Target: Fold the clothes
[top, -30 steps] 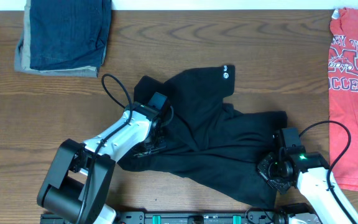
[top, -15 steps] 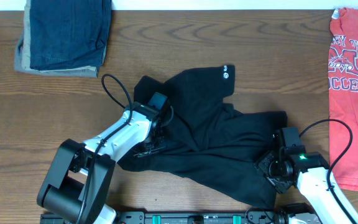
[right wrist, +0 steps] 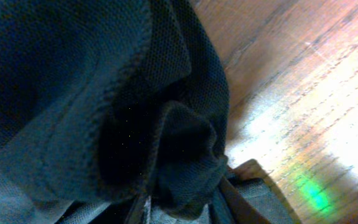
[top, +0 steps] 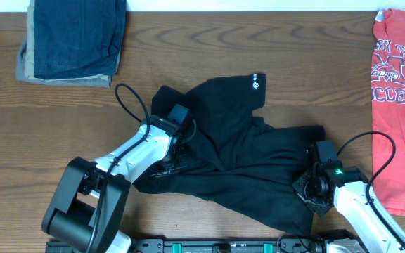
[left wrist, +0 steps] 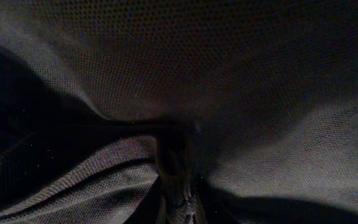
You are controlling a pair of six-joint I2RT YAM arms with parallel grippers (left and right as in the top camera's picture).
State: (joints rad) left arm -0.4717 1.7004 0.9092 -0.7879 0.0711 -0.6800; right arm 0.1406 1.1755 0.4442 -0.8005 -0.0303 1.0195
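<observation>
**Left end effector closed and right one still closing in the black shirt at the near side of the counter**

Nearest the robot, the right end effector (top: 311, 197) sits at the lower right corner of the black shirt (top: 238, 151), close to the near edge of the counter (top: 209, 42); its wrist view shows a thick bunched hem drawn down between the fingers (right wrist: 253, 193), jaws nearly closed on that clump, with bare wood just beside it on the right; the shirt's near edge runs from here leftwards, slanting away from the counter's front edge.

A little farther in, the left end effector (top: 173, 163) lies on the shirt's left border; its wrist view is filled with dark knit gathered into one narrow ridge at bottom centre, so it appears pinched shut on a fold, though the fingers themselves are barely visible.

The shirt lies crumpled across the middle of the counter, its far corner folded over with the small white round logo (top: 255, 85) facing up.

A strip of bare wood separates the shirt's right edge from the red T-shirt (top: 399, 105), which runs off the right side of the view; a wider band of bare wood lies beyond the shirt's far edge; the folded denim and tan stack (top: 76, 39) sits at the far left, well apart, against the counter's far edge.
</observation>
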